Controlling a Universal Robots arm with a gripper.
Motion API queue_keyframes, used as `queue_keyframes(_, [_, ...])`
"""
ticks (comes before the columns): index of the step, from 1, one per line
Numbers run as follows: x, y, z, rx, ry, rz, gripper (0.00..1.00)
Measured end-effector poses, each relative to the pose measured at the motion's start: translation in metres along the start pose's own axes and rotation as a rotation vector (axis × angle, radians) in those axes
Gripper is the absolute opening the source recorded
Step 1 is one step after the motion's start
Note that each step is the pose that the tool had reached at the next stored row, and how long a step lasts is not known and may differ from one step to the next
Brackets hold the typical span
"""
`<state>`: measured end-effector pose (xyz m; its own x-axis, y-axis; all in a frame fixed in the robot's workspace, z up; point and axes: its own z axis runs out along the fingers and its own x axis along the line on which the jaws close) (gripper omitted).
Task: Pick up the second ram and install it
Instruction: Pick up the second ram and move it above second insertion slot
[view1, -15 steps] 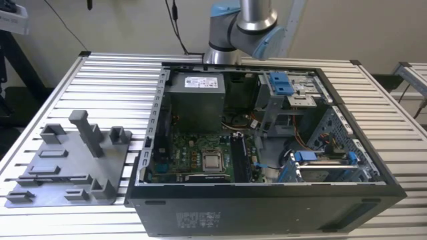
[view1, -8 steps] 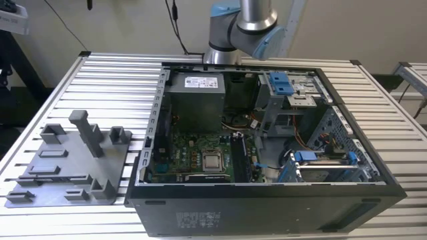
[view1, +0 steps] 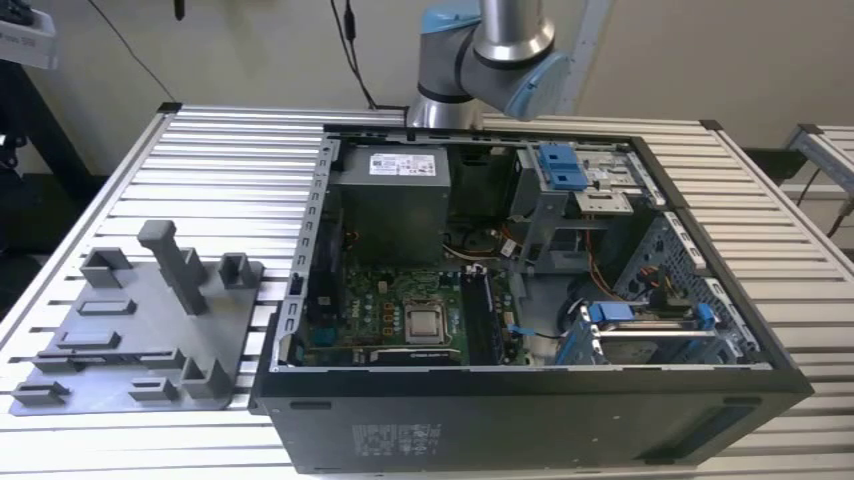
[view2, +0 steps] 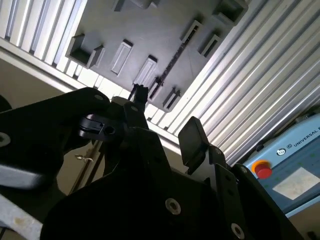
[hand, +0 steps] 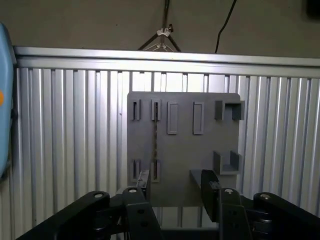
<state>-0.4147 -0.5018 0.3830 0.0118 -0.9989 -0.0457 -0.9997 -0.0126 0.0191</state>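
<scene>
As far as can be judged, nothing of the task is done yet. The ram (hand: 154, 142) sits in its holder plate (hand: 186, 150) on the bench (hand: 65, 150), so both the pick and the install in the case (view1: 534, 400) are left. The plate lies to the exterior view's left of the case, well apart from the board inside it.

In the first wrist view the pincer (hand: 175, 189) hangs above the plate, released. Its fingers (hand: 208, 191) are spread with nothing between them and are clear of the ram.

The ram stands on its thin edge with each end caught in a slotted block (hand: 156, 110), so it shows as a dark, narrow line. Its long axis lies level along the plate, at right angles to the line joining the two fingers, so its flat faces seem turned toward them. That line falls nearer one finger than the middle of the gap.
</scene>
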Motion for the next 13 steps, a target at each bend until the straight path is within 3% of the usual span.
queue_keyframes(13, [0.0001,0.0,0.0016,-0.0001,0.0,0.0,0.54])
